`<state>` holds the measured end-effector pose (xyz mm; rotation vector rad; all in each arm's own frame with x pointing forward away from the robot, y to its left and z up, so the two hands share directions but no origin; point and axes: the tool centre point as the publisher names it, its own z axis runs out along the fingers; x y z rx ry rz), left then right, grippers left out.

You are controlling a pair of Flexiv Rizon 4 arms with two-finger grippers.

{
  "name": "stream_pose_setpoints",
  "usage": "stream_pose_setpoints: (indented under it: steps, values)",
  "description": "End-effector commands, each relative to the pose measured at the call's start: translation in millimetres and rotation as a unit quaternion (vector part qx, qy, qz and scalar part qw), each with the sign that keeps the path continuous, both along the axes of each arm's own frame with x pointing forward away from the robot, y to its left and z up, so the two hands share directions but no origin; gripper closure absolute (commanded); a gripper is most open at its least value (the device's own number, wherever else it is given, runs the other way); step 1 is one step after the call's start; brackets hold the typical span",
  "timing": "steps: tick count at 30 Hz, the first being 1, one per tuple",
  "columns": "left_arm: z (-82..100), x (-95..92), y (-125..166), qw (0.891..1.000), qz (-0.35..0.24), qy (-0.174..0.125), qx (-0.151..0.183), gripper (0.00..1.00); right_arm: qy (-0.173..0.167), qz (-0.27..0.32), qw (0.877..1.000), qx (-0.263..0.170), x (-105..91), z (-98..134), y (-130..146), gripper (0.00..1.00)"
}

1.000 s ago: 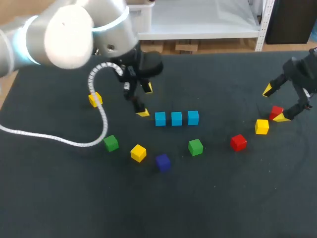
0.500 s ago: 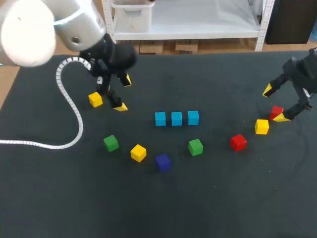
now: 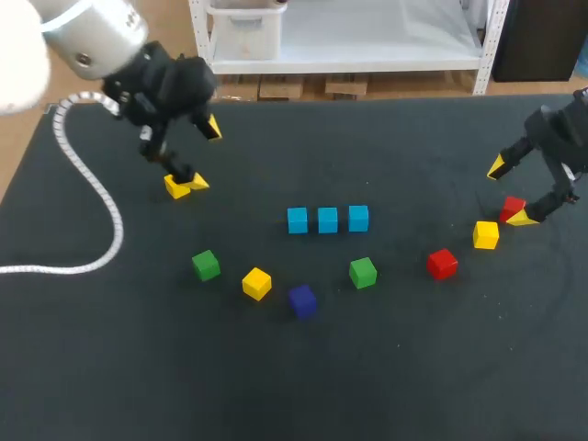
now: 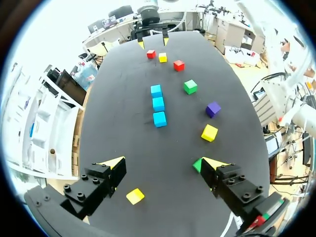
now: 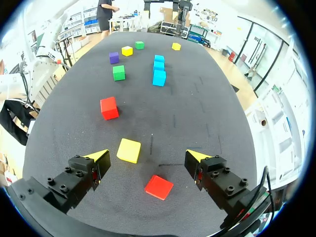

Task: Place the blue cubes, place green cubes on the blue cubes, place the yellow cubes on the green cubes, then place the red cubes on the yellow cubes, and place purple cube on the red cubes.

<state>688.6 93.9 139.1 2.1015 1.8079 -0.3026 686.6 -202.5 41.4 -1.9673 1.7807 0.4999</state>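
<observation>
Head view: gripper [image 3: 204, 155] perhaps astride cube [image 3: 175, 186]

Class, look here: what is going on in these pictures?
Three blue cubes stand in a row, with nothing stacked on them yet. The left pincer hangs open well above a yellow cube, and the right pincer hangs open around a red cube. Neither grips anything.

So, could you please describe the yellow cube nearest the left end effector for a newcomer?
Find the row of three blue cubes mid-table, then look toward the left end effector. The yellow cube lies well below its fingertips, the only yellow cube with no cube nearby.
</observation>
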Motion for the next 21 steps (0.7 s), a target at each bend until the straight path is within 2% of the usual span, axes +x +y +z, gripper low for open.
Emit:
stream_pose_setpoints:
  steps: [1, 7, 9, 21]
  values:
    - [14.0, -14.0, 20, 1.0, -0.002, -0.008, -0.004, 0.0, 0.0, 0.001, 1.0, 0.001, 0.6, -1, 0, 0.0]
    - [35.2, -18.6, 39, 1.0, 0.004, -0.009, -0.012, 0.0, 0.0, 0.001, 1.0, 0.001, 0.6, -1, 0, 0.0]
    - [39.3, -20.3, 43, 1.0, -0.002, -0.014, -0.003, 0.0, 0.0, 0.001, 1.0, 0.001, 0.6, -1, 0, 0.0]
    - [44.3, -20.1, 44, 1.0, 0.017, -0.002, -0.009, 0.0, 0.0, 0.001, 1.0, 0.001, 0.6, -1, 0, 0.0]
